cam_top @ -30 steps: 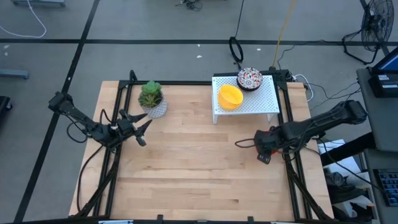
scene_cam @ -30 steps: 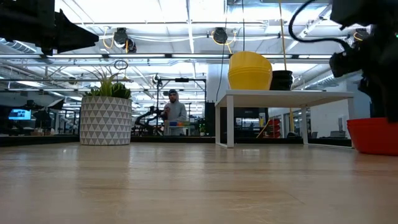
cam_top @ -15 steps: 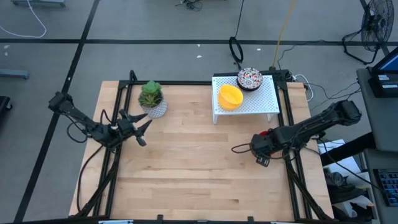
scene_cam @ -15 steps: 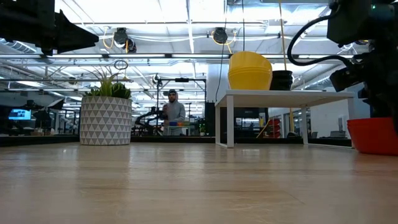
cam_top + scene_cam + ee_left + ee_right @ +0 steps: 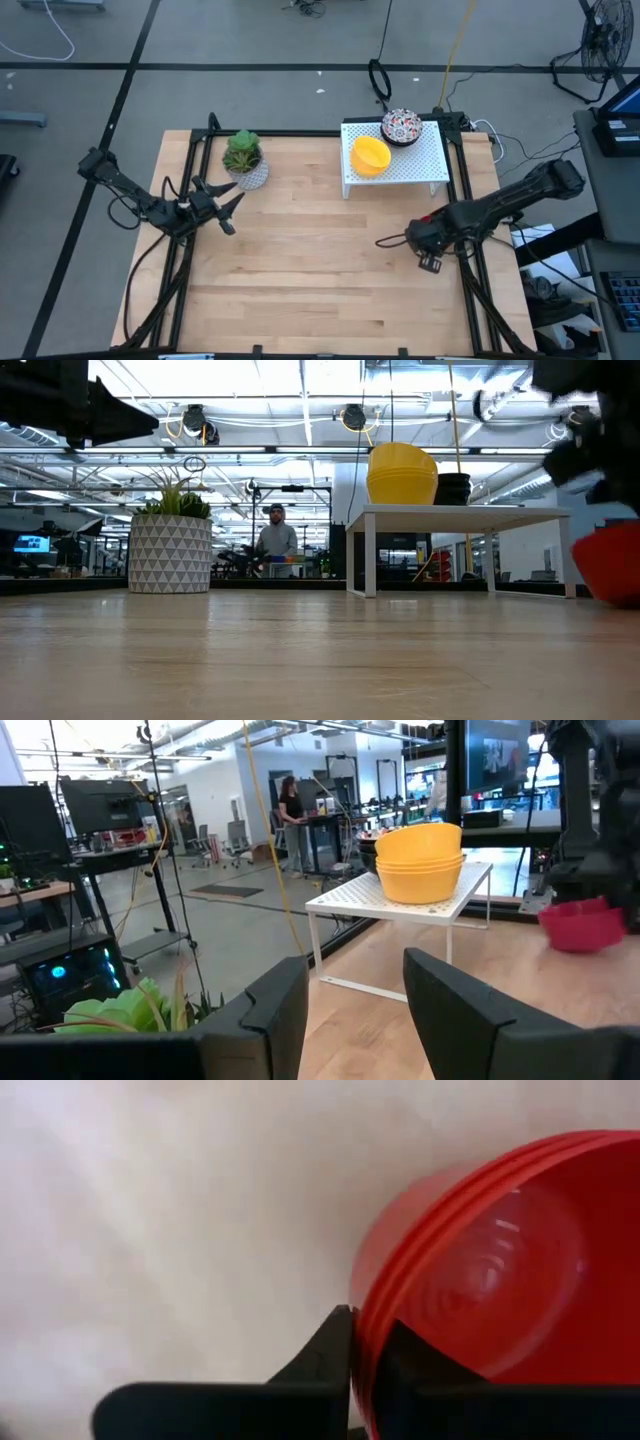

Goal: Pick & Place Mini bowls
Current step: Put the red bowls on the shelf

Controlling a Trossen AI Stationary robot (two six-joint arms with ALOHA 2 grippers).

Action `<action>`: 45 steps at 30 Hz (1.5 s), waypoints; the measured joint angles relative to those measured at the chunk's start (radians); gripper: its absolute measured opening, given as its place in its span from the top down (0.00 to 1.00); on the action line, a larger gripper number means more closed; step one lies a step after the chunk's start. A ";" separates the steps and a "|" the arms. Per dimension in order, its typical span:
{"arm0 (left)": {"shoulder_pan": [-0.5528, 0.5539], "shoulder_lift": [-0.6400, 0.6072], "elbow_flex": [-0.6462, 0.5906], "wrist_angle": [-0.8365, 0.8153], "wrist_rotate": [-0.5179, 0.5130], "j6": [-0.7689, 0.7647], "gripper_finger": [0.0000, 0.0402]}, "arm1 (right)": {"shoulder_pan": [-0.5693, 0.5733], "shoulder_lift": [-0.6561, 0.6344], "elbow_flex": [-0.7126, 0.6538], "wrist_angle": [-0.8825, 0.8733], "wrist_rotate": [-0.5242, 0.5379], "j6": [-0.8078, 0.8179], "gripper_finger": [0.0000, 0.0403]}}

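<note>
Right wrist view settles the grip: the right pincer (image 5: 352,1370) is pinching the rim of the red bowls (image 5: 500,1270), one finger outside the wall and the other inside, and by the stacked edges it looks like several nested bowls, though that is hard to confirm. From above, this pincer (image 5: 428,252) sits near the right edge of the surface (image 5: 300,260), with only a sliver of red (image 5: 432,213) showing beside the arm. The white rack (image 5: 420,165), carrying the yellow bowls (image 5: 370,155) and a speckled bowl (image 5: 401,126), lies toward the far side from the pincer, near but apart, so any carry there would run away from the front edge and up onto the rack. The right arm is clearly the nearer one. The left pincer (image 5: 228,208) hangs spread and empty just beside the potted plant (image 5: 243,157), well apart from the bowls.
</note>
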 joint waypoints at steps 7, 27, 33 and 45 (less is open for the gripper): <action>0.000 0.000 0.000 -0.006 0.000 0.000 0.58 | 0.057 -0.098 0.213 -0.157 0.105 -0.005 0.99; 0.000 0.000 0.000 -0.027 -0.001 -0.001 0.58 | -0.351 -0.055 0.441 -0.374 0.506 -0.437 0.99; 0.000 0.000 0.000 -0.027 -0.001 -0.002 0.58 | -0.528 0.011 0.441 -0.372 0.504 -0.559 0.98; 0.000 0.000 0.000 -0.027 -0.001 -0.002 0.58 | -0.602 0.038 0.441 -0.322 0.503 -0.612 0.94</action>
